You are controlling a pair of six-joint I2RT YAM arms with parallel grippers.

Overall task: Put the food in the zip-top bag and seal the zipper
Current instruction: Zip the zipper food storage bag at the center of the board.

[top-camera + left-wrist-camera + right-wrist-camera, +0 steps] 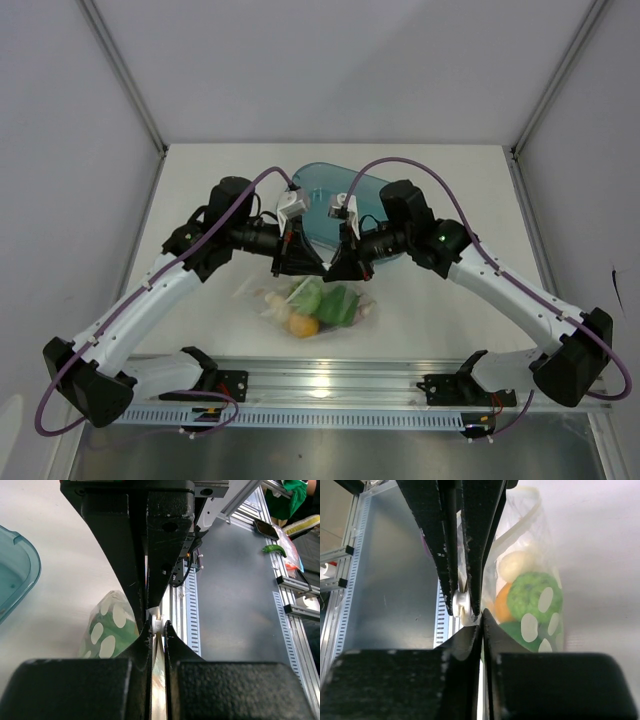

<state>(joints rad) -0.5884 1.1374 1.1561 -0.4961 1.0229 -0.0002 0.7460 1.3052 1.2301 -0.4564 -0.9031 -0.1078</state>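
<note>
Jaws pinched tip to tip on the zip-top bag (530,545) mouth
My left gripper (158,626) and right gripper (481,616) are each closed to a thin slit on the clear, crinkly plastic, a small white nub (461,605) between their tips; inside I see a pale-spotted green piece (535,597), a round orange piece (501,606) and a cream egg (516,564), all on the white table (450,190) near the teal tray (325,185)
</note>
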